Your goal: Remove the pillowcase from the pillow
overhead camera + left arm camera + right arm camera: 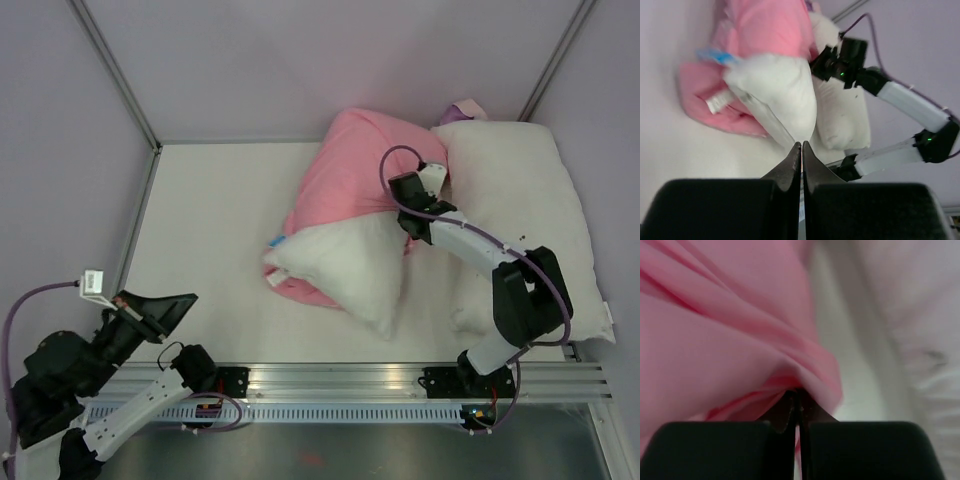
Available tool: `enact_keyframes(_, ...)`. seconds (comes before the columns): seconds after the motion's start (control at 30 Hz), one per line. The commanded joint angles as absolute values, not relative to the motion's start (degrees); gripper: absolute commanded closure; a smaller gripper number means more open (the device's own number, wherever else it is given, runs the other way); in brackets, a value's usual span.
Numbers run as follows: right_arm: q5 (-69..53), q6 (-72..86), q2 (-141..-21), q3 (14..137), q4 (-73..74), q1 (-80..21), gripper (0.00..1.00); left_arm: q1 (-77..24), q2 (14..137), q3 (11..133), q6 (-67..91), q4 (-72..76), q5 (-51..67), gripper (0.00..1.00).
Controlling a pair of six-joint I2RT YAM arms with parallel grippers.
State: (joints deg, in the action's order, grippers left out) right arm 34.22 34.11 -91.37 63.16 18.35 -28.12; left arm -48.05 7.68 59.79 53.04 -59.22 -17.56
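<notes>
Our right gripper [796, 394] has its fingers pressed together on a fold of the pillowcase [715, 340]. In the wrist view the pink cloth bunches and puckers right at the tips, so we read this as a pinch on fabric only, not on the stuffing beneath. From above, that pinch sits on the right-hand edge of the pillowcase [345, 170], about where the pink ends and the bare pillow [350, 265] begins. The other white pillow [520, 200] lies just beside it, on the far right. The pillow is roughly half out. Its far end is covered by the pink mound, its exposed white end points toward the near edge and a little to the right, and a strip of pink is trapped under its left side on the table [210, 220]. So the long axis runs far to near. The case lies on the far side of our grip and the free pillow on the near side, and we judge that the cloth must be drawn toward the far wall, along that axis and off the covered end. Our left gripper [801, 145] is closed on nothing and rests well apart at the near left corner. The right arm is plainly the nearer one, and nothing holds the pillow down, so it may drag along with the case.
</notes>
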Motion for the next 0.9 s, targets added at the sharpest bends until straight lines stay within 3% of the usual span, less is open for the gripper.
enact_keyframes(0.0, 45.98, 30.06, -92.29, 64.24, 27.16, -16.90, 1.00, -48.60, 6.24, 61.70, 54.84, -62.49, -21.18, 0.98)
enact_keyframes(0.07, 43.69, 28.23, -91.50, 65.38, 26.72, -15.04, 1.00, -48.95, 6.50, 61.18, 53.80, -60.75, -19.35, 0.98)
enact_keyframes(0.2, 22.21, 23.03, -85.98, 62.59, 21.98, -15.12, 0.97, -49.22, 11.66, 56.19, 54.31, -56.44, -16.36, 0.96)
enact_keyframes(0.23, 19.28, 22.94, -84.83, 61.71, 21.45, -15.29, 0.94, -49.13, 13.08, 54.42, 55.01, -54.42, -15.22, 0.89)
enact_keyframes(0.27, 17.07, 22.68, -83.60, 59.52, 20.92, -15.38, 0.90, -49.13, 14.66, 52.32, 56.32, -51.97, -11.81, 0.66)
enact_keyframes(0.33, 12.68, 22.33, -79.65, 56.79, 20.30, -16.00, 0.85, -49.13, 20.28, 45.55, 56.43, -40.99, -7.75, 0.36)
enact_keyframes(0.4, 11.87, 21.89, -77.27, 55.64, 21.09, -16.17, 0.84, -49.13, 25.03, 40.37, 56.43, -30.83, -4.40, 0.24)
enact_keyframes(0.43, 11.87, 21.36, -75.08, 54.76, 21.44, -16.26, 0.84, -49.13, 29.92, 39.30, 56.25, -27.89, -2.83, 0.13)
enact_keyframes(0.53, 12.04, 20.66, -72.08, 53.18, 22.59, -16.26, 0.83, -49.04, 40.11, 38.58, 55.90, -20.75, -2.28, 0.00)
enact_keyframes(0.73, 9.06, 21.18, -70.22, 50.89, 22.24, -16.17, 0.83, -46.50, 53.51, 40.78, 53.96, -14.87, -3.52, 0.00)
enact_keyframes(0.87, 7.65, 21.27, -70.14, 50.27, 21.80, -16.17, 0.83, -43.60, 58.53, 35.97, 54.66, -1.44, 5.06, 0.00)
